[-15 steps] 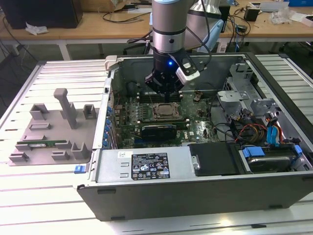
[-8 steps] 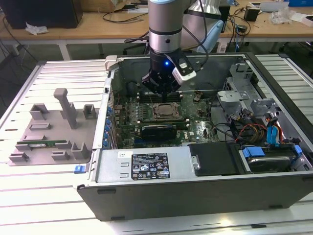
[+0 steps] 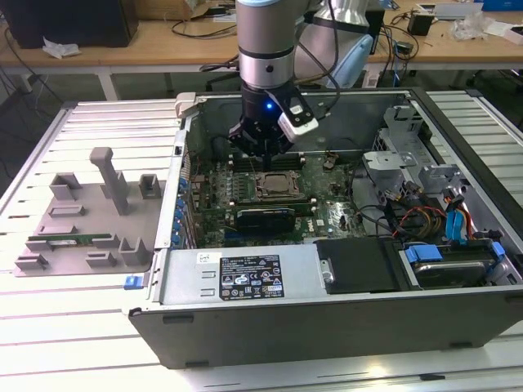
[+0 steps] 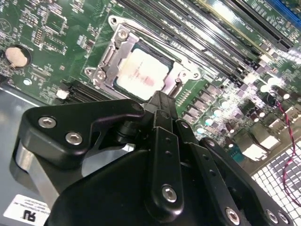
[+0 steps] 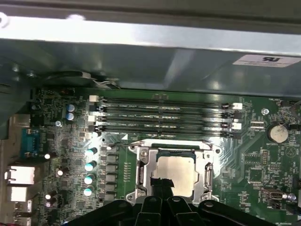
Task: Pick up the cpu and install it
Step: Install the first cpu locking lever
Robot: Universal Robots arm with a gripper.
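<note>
My gripper [image 3: 263,151] hangs inside the open computer case [image 3: 327,318], and in both wrist views its tips [image 4: 160,100] [image 5: 159,184] look drawn together with nothing between them, just above one edge of the cpu [image 4: 141,73] [image 5: 181,172]. The cpu lies flat in the metal-framed socket [image 5: 141,169] on the green board. The exterior view adds a grey parts tray [image 3: 82,212] outside the case at its left, while the first wrist view shows long memory slots [image 5: 164,115] beside the socket.

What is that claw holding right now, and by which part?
Nothing, it seems: the shut gripper hangs just over the cpu, which lies flat in its socket.
</note>
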